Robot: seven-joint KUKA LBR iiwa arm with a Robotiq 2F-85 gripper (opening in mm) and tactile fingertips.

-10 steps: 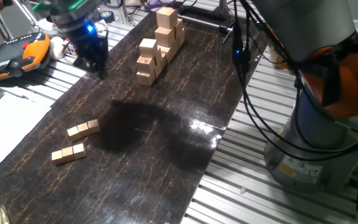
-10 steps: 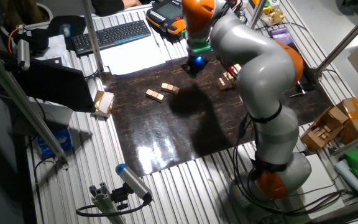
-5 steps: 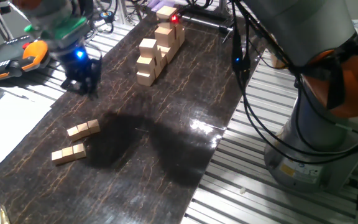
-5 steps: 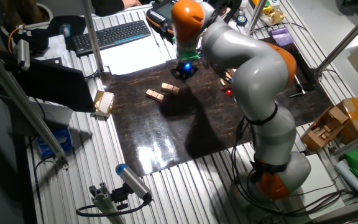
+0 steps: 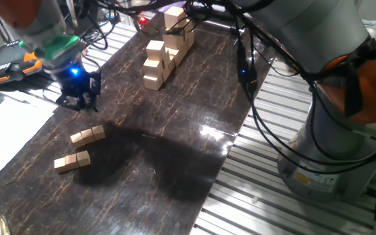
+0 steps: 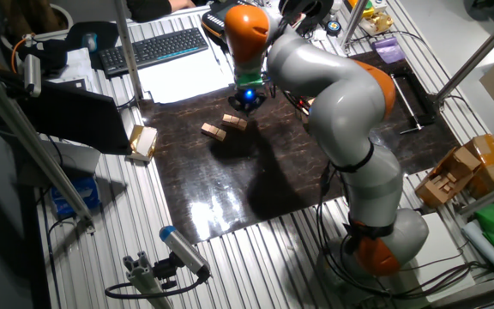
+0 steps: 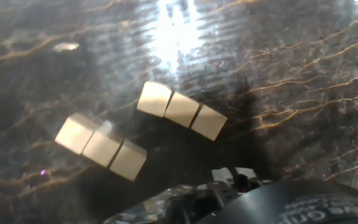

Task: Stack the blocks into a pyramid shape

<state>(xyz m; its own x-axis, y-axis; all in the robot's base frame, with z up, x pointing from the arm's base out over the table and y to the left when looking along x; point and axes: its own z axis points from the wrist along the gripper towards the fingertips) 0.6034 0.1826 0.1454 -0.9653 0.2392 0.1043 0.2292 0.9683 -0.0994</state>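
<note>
Swinging in from the far tabletop, the hand (image 5: 77,99) now hangs near two flat rows of blocks (image 7: 181,110) just ahead; fingers closed

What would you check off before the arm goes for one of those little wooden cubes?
1. Small cubes in sight: ok. Two rows of three, one row and the other row, lie flat on the dark mat.
2. Rows apart from each other: ok.
3. Gripper above the mat, touching no cubes: ok.
4. Gripper empty and open: not ok, it is empty but closed.
5. Pyramid begun: not ok, no small cube is stacked.
6. Tall stack of larger blocks away from the small cubes: ok.
</note>
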